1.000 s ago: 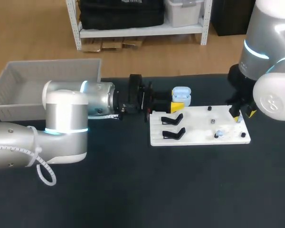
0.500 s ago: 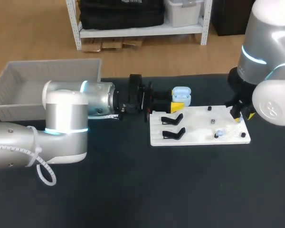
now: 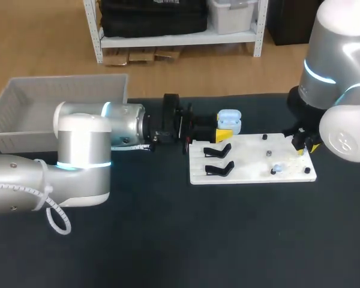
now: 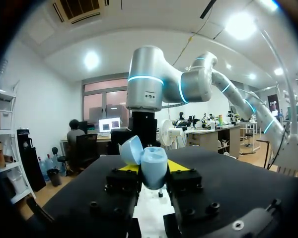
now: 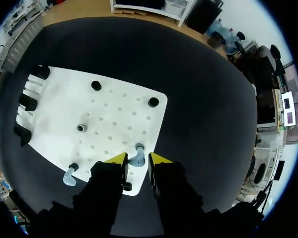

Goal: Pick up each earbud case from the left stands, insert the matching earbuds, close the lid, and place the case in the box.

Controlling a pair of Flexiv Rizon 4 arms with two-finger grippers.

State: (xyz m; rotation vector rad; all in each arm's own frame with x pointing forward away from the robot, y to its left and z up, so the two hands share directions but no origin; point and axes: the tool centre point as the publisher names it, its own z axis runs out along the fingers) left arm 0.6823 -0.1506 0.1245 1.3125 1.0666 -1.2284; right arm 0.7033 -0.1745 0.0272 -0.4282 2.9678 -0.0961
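Right arm (image 3: 339,60) farther right; earbud (image 5: 137,157) between jaws

table (image 3: 168,240): dark matte top | board (image 3: 252,163): white, flat on table, right of middle, long side across | board face (image 5: 119,116): rows of small holes

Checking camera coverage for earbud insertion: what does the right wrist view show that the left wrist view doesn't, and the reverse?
Only right wrist: one pale blue earbud between the open right hand's yellow tips, and another beside that hand, both on the white perforated board. Only left wrist: the pale blue open-lidded earbud case gripped in the left hand. Both: the black tabletop.
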